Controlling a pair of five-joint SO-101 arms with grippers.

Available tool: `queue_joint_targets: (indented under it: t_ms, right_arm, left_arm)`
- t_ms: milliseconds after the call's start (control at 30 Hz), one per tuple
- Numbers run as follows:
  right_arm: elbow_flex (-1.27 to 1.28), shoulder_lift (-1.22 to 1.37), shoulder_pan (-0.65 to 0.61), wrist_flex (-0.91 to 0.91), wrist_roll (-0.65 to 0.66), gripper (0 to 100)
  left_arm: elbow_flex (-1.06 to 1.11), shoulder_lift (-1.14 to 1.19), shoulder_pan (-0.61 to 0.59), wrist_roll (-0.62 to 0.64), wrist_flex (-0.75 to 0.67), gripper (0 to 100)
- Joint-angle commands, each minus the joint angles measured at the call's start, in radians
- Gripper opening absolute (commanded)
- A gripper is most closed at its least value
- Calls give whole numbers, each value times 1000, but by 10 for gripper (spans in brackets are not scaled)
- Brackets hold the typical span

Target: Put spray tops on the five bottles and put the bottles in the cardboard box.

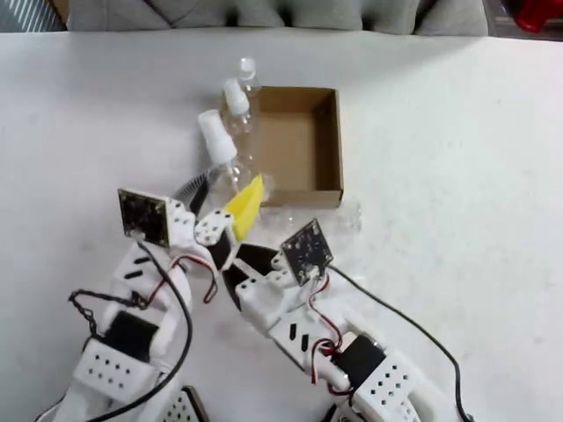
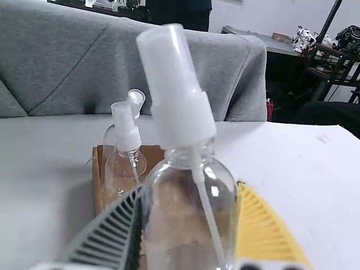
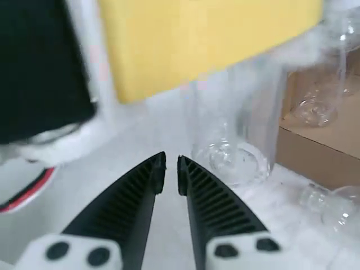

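Nearest the arm bases, the right hand (image 3: 170, 169) hangs low over the white bench (image 1: 457, 132), its two black ribbed fingers almost pressed together with nothing between them. Just beyond it, the left hand (image 1: 227, 186) pinches a clear bottle (image 2: 188, 219) by its body, with the grey ribbed finger on one side and the yellow finger on the other. This bottle stands upright and carries a white spray top (image 2: 174, 84) whose thin tube runs down inside the glass. Its base sits at bench level just outside the near wall of the cardboard box (image 1: 303, 149), though I cannot tell whether it touches the bench. Another clear bottle (image 1: 347, 218) lies on the bench by the box's near wall, too faint to make out well. Farther on, inside the open box and against its left wall, two more bottles stand upright, one (image 1: 239, 110) in front of the other (image 1: 248, 75), each with a white spray top on. Beyond the bench is a grey sofa (image 2: 56, 67).
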Motion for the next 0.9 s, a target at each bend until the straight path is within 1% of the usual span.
queue_joint_targets:
  t_ms: [0, 167, 367, 567, 700, 767, 867]
  right_arm:
    - [-11, -5, 70, -22, -8, 15]
    - [-9, -12, 122, -24, -8, 15]
    - [-6, -5, 168, -64, -9, 15]
    - [29, -13, 174, -56, -3, 15]
    - [21, -13, 285, 13, 0, 15]
    - [18, -13, 352, 30, 0, 15]
    - [18, -13, 432, 28, 0, 16]
  left_arm:
    - [-68, -113, 19, -11, 78, 23]
    - [-68, -159, 19, -11, 121, 23]
    - [-69, -165, 62, -15, 150, 23]
    - [-66, -160, 51, -17, 144, 23]
    - [-66, -159, 44, -17, 143, 23]
    - [-57, -157, 22, -17, 106, 23]
    - [9, -157, -4, -17, -44, 23]
